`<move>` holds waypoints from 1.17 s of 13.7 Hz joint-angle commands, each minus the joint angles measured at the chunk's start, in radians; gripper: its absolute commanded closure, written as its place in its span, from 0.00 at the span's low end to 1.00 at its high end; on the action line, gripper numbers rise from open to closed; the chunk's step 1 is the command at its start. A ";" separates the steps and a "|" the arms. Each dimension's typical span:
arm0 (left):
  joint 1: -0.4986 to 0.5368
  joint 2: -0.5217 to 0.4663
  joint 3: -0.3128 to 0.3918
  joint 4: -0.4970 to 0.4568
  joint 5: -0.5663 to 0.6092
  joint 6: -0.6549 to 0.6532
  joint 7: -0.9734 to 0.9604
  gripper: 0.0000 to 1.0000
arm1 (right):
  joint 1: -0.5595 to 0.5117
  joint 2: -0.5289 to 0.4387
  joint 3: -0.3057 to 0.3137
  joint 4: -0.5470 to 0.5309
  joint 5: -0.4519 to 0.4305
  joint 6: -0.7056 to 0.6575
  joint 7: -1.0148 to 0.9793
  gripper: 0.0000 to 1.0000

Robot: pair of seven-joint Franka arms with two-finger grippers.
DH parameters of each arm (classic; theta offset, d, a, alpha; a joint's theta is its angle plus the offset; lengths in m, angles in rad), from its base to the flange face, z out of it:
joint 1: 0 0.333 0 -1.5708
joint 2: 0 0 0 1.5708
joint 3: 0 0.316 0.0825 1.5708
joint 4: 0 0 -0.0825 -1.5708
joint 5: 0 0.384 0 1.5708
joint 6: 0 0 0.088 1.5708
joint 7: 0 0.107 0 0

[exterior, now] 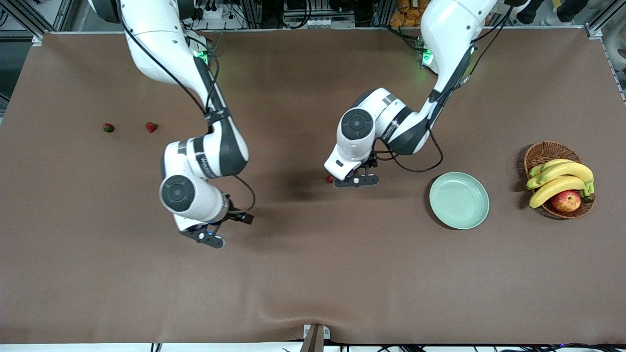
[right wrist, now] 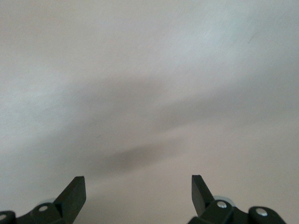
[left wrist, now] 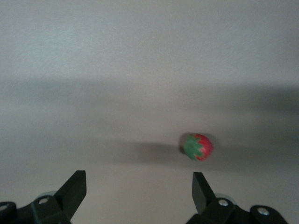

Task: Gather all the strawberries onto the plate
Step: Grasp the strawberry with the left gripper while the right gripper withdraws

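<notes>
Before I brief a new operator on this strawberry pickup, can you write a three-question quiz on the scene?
1. True or false: the plate already holds a strawberry.
2. How many strawberries lie toward the right arm's end of the table? A) one B) two C) three
3. Fill in: the open left gripper hovers over the ___ strawberry.

Key: 1 false; 2 B, the two strawberries; 3 third. The open right gripper is moving over bare table.

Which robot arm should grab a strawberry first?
Probably the left. The left gripper hangs open right beside a strawberry, not far from the plate. The right gripper is open over bare table, away from the other two strawberries.
</notes>
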 commanded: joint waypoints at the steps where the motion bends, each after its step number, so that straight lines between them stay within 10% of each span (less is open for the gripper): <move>1: -0.030 0.078 0.002 0.044 0.083 0.049 0.003 0.00 | 0.000 -0.042 -0.079 -0.062 0.001 -0.001 -0.222 0.00; 16: -0.102 0.221 0.011 0.196 0.083 0.091 0.004 0.00 | -0.152 -0.233 -0.205 -0.228 0.001 -0.136 -0.731 0.00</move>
